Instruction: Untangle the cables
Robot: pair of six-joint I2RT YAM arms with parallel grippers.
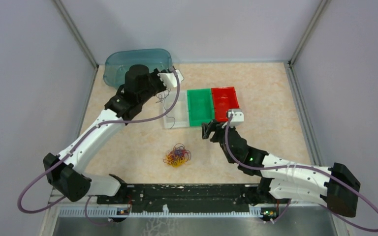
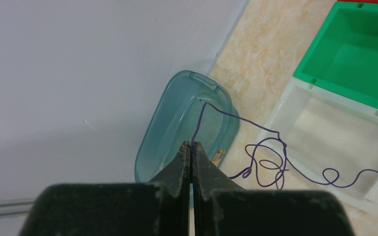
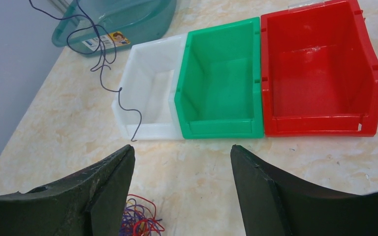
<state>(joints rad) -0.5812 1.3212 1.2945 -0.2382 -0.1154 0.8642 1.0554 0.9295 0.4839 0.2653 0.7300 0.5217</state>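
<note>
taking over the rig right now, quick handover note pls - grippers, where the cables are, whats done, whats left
Left gripper: shut on one purple cable, held high; the cable dangles by the white bin, not yet dropped.
Right gripper: open, empty, raised in front of the bins.
Other cables: a red, yellow and purple clump on the table, on the near side of the bins.
Done: one purple cable is out of the clump. The white bin, green bin and red bin look empty.
Left: set this cable down, probably in a bin, then separate the clump strand by strand.
</note>
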